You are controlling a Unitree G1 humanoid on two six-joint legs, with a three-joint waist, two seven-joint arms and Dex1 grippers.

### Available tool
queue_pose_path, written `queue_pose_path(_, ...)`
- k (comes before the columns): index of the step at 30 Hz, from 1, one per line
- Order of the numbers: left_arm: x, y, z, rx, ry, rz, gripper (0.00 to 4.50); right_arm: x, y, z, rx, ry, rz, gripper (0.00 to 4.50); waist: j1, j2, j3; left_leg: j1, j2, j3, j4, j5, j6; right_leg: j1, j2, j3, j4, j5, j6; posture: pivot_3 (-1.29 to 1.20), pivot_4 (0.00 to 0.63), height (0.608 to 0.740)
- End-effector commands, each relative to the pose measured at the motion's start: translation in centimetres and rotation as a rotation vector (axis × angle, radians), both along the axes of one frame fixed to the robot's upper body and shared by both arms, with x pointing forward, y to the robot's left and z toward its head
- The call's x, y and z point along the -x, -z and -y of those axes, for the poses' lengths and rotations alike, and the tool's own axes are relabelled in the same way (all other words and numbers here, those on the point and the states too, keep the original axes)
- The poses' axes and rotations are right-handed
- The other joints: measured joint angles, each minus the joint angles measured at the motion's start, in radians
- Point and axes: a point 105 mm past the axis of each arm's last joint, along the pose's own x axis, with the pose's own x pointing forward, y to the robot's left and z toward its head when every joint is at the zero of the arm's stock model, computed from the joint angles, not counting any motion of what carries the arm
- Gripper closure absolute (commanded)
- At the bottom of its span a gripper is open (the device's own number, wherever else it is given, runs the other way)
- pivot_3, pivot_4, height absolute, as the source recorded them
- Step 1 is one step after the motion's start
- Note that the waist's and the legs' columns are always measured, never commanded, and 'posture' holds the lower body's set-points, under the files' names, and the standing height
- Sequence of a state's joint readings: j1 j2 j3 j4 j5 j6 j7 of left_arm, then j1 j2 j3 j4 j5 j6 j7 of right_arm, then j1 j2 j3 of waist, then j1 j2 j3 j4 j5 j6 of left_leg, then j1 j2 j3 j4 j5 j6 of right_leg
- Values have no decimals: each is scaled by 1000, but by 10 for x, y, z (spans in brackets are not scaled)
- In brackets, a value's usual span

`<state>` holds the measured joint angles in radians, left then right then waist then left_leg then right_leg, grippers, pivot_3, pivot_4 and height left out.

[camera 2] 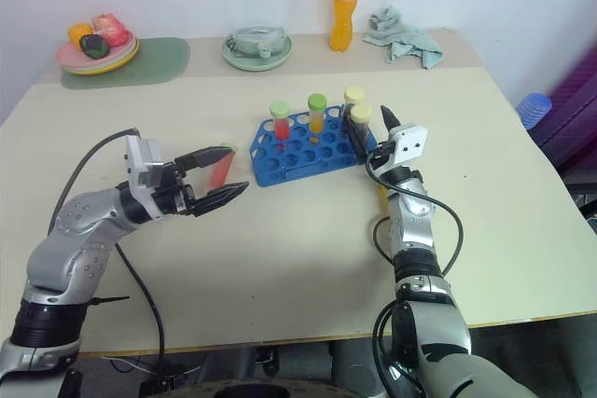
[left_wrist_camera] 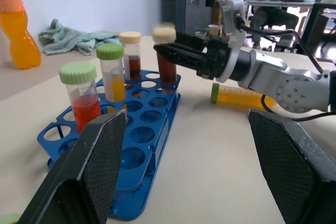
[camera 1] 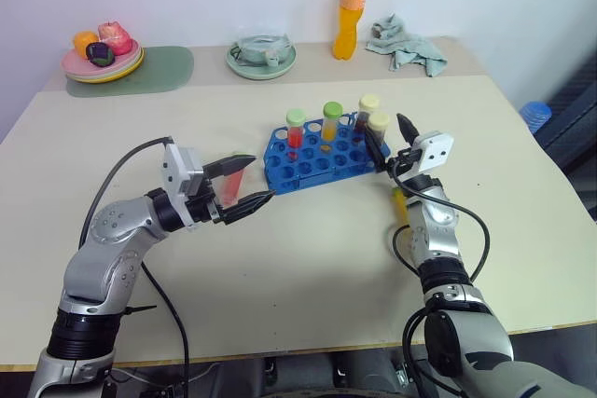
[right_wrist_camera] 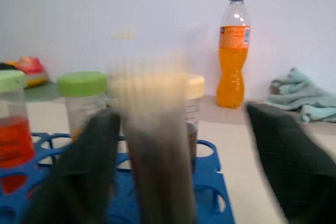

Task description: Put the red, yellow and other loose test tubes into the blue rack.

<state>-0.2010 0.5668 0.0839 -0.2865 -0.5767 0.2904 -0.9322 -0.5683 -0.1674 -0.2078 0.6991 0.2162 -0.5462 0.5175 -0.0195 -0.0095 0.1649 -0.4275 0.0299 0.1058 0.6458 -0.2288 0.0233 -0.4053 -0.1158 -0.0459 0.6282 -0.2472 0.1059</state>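
Note:
The blue rack (camera 1: 317, 157) stands mid-table with a red-filled tube (camera 1: 295, 132), a yellow-filled tube (camera 1: 331, 123) and two brown tubes with cream caps. My right gripper (camera 1: 383, 125) is at the rack's right end, open, its fingers on either side of the nearer brown tube (right_wrist_camera: 157, 150), which stands in the rack. A loose yellow tube (left_wrist_camera: 241, 96) lies on the table beside my right forearm. A loose red tube (camera 2: 219, 171) lies left of the rack. My left gripper (camera 1: 261, 177) hovers level over it, open and holding nothing.
At the table's back stand an orange soda bottle (camera 1: 350, 6), a crumpled green cloth (camera 1: 408, 44), a green cup on a saucer (camera 1: 261, 53) and a plate of fruit (camera 1: 103, 55) on a green mat. A blue object (camera 1: 535, 115) sits off the right edge.

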Motion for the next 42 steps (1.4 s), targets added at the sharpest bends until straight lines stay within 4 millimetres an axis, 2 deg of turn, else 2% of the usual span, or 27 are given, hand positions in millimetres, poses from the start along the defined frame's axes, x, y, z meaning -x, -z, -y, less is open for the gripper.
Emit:
queue_pose_path(1,2,-5,0,7,5,39,700,3,-9,13,41,44,38,88,1,1,0,0,0,0,0,0,0,0,-1,0,0,0,0,0,150,740)
queue_pose_path(7,-1,-4,2,8,9,41,700,5,-43,37,150,142,93,88,2,3,2,-2,-1,0,0,0,0,-2,-2,0,0,0,0,0,150,740)
queue_pose_path(10,-2,-3,3,7,21,36,700,14,-61,44,255,131,70,88,8,5,3,-4,-1,0,0,0,0,-4,-3,0,0,0,-1,0,150,740)
queue_pose_path(14,0,2,4,-10,57,30,700,33,-74,41,300,18,-91,88,6,5,3,-7,-1,0,0,-1,3,-6,-4,0,-1,-1,-2,0,150,740)
queue_pose_path(16,2,3,6,-13,70,29,700,40,-80,46,299,20,-204,88,2,5,3,-7,0,0,0,-1,3,-6,-4,0,-2,-1,-2,0,150,740)
queue_pose_path(21,3,9,8,-12,89,23,700,53,-75,65,295,34,-451,88,8,6,4,-9,1,0,0,-1,3,-8,-4,-1,-2,-1,-3,0,150,740)
queue_pose_path(23,4,13,8,-14,96,18,700,54,-71,88,286,108,-508,88,10,6,4,-12,1,-2,1,-2,3,-9,-4,-2,-5,-1,-3,0,150,740)
queue_pose_path(28,7,20,7,-12,100,16,700,51,-47,185,256,508,-646,88,12,6,4,-17,-2,-1,2,-3,7,-9,-4,-5,-12,0,-4,0,150,740)
queue_pose_path(31,8,23,4,-11,97,12,700,64,-32,224,256,650,-741,88,8,6,4,-17,-4,0,3,-5,9,-9,-4,-5,-13,0,-4,0,150,740)
queue_pose_path(32,8,24,3,-11,96,11,700,69,-28,231,253,665,-778,88,8,6,4,-17,-4,0,3,-5,10,-9,-4,-5,-13,0,-4,0,150,740)
queue_pose_path(34,8,25,1,-10,94,8,700,77,-20,233,217,634,-855,88,8,6,3,-17,-3,0,3,-5,10,-8,-4,-5,-13,0,-3,0,150,740)
queue_pose_path(38,8,29,1,-7,95,2,700,83,-11,219,146,513,-949,88,3,6,3,-16,-1,0,4,-4,9,-8,-1,-5,-13,2,0,0,150,740)
queue_pose_path(42,8,31,1,-4,95,0,700,79,-20,208,60,446,-926,88,7,7,3,-15,0,0,4,-4,9,-7,0,-5,-12,2,0,0,150,740)
